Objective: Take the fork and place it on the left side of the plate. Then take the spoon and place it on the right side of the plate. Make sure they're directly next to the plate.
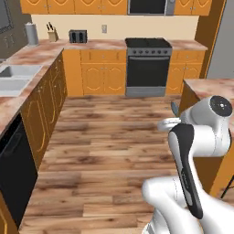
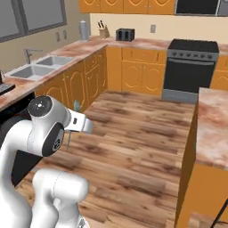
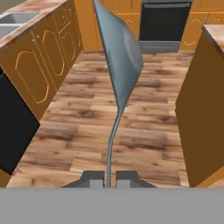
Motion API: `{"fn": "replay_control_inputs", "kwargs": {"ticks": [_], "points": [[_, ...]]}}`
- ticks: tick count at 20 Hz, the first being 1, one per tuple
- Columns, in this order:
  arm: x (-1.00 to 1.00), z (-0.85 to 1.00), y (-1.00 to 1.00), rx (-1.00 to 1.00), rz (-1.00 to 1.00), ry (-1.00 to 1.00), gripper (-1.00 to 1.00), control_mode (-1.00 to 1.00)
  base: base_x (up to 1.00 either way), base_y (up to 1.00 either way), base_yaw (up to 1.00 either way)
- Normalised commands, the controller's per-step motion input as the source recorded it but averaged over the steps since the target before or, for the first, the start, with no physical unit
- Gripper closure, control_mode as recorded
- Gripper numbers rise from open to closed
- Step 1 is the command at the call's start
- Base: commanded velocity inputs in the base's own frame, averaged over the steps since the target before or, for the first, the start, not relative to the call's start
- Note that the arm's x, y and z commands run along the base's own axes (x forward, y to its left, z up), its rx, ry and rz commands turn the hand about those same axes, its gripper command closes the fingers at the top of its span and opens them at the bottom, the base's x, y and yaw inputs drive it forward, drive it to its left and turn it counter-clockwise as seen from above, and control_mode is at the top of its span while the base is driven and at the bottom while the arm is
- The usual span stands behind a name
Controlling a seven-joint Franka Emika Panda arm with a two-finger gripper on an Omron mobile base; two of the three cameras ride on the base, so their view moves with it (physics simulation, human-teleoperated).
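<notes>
My gripper [image 3: 108, 177] is shut on the thin handle of the spoon [image 3: 120, 57]. The spoon is all silvery grey, and its bowl stands up in front of the hand camera. From the base, the spoon's bowl [image 1: 175, 108] pokes up just past the white hand over the wooden floor. In the right base view the spoon [image 2: 76, 107] shows beside the hand. The fork and the plate are out of view.
An island counter [image 1: 215, 87] [image 2: 213, 120] stands close on the right. A cabinet run with a sink [image 1: 13, 75] and a black dishwasher front [image 1: 13, 173] lines the left. A stove [image 1: 147, 64] is at the far wall, across open wooden floor [image 1: 109, 137].
</notes>
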Motion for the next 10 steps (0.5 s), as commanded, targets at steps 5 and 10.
{"fn": "replay_control_inputs", "kwargs": {"ticks": [5, 10], "points": [[0.00, 0.00, 0.00, 0.00, 0.00, 0.00, 1.00, 1.00, -0.21, -1.00, -0.07], [0.00, 0.00, 0.00, 0.00, 0.00, 0.00, 1.00, 1.00, -0.16, -1.00, -0.07]]}}
